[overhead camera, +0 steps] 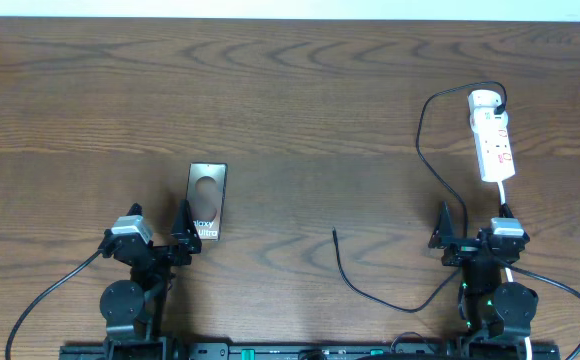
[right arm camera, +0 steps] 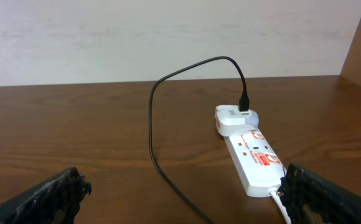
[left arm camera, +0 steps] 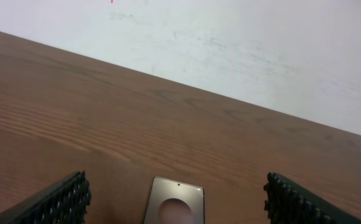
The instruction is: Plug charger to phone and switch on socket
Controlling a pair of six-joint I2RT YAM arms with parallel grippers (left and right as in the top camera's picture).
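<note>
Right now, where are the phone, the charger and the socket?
phone (overhead camera: 208, 200), overhead view, middle of its back.
charger (right arm camera: 231, 119), right wrist view, its round white adapter.
socket (overhead camera: 495, 145), overhead view, middle of the white strip.

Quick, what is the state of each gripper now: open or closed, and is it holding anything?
Left gripper: open, holding nothing.
Right gripper: open, holding nothing.

- Table (overhead camera: 300, 100): dark wood-grain top, level.
- Phone (overhead camera: 207, 202): lay flat, left of ctr, lettering end twd near edge.
- Socket (overhead camera: 494, 140): white strip, flat at far right.
- Charger (overhead camera: 419, 130): white adapter (overhead camera: 483, 100) sat in strip's far end; black cable looped across top, free tip mid-table, well apart from phone.
</note>
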